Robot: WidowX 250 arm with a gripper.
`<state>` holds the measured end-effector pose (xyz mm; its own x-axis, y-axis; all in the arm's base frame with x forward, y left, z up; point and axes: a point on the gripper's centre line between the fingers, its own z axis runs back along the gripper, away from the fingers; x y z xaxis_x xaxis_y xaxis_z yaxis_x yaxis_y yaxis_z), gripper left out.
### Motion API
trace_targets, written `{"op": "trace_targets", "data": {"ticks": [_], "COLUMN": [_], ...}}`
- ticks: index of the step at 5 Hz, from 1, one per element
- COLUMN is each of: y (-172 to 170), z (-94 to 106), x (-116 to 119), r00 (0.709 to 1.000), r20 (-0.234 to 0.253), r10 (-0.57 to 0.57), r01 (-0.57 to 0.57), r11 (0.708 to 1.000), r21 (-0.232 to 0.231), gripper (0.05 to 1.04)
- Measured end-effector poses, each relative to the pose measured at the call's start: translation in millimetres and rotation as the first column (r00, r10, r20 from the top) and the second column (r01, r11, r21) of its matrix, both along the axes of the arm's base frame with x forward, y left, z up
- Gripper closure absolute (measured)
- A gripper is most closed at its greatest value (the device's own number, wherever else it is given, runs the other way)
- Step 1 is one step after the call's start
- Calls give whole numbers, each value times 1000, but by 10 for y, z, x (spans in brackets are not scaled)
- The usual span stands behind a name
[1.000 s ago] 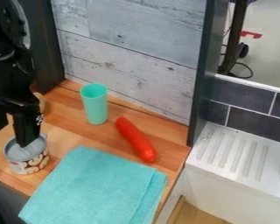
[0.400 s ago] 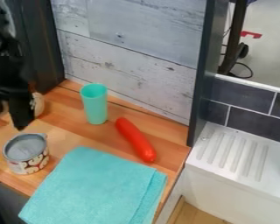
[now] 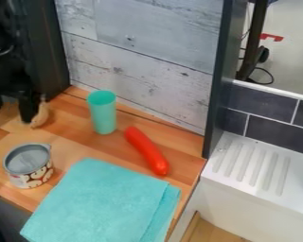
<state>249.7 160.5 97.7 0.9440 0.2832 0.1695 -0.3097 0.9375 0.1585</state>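
Hand (image 3: 12, 108) apart, empty, by beige thing (image 3: 41, 115) near worktop's (image 3: 75, 142) back-left corner; likely between grasps; next move needs clearance from can (image 3: 29, 165).

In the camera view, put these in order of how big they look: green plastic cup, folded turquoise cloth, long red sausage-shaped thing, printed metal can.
1. Folded turquoise cloth
2. Printed metal can
3. Green plastic cup and long red sausage-shaped thing: too alike to rank; the cup looks wider, the other longer.
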Motion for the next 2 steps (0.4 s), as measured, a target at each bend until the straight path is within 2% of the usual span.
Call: {"op": "trace_targets", "data": {"ticks": [1,2], "y": [250,482], "z": [-82,-84], "x": [132,255], "r00": [997,976], "r20": [12,60], "r10": [75,209], "r01": [-75,-210], "r11": [997,977], "r21": [2,19], "gripper": [83,83]}}
